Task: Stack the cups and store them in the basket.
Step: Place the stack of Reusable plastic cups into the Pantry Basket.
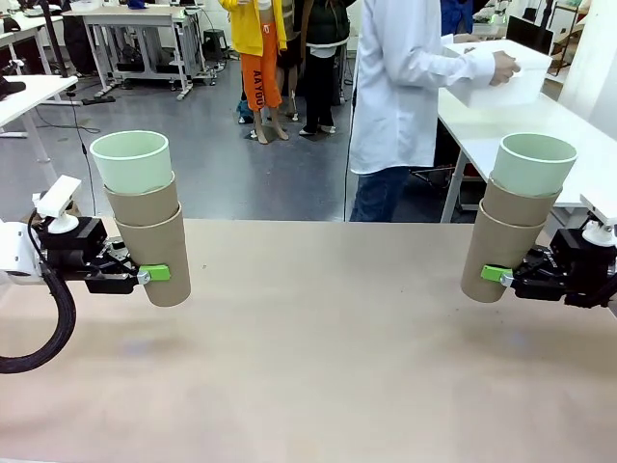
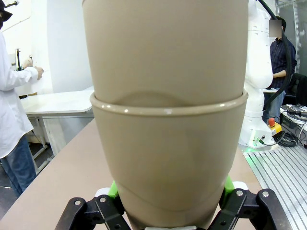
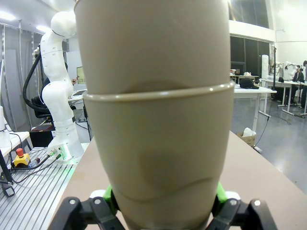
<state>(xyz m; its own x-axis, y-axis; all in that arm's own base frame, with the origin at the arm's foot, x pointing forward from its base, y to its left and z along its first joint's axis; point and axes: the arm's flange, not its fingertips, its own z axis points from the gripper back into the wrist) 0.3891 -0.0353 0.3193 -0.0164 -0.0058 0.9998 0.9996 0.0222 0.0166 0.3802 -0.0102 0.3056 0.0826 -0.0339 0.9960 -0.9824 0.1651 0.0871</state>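
My left gripper (image 1: 154, 274) is shut on a stack of three cups (image 1: 145, 214), two grey-brown with a mint green one on top, held tilted above the left of the table. My right gripper (image 1: 494, 275) is shut on a like stack of three cups (image 1: 519, 214) above the right of the table. In the left wrist view the grey-brown stack (image 2: 168, 124) rises between my green pads (image 2: 113, 189). The right wrist view shows its stack (image 3: 156, 120) the same way, green pads (image 3: 109, 194) at its base. A person in a white shirt holds the white basket (image 1: 496, 85) over a side table at the far right.
The tan table (image 1: 318, 347) stretches between both arms. The person (image 1: 400, 96) stands behind its far edge, turned toward the white side table (image 1: 521, 125). More white tables and people stand farther back in the room.
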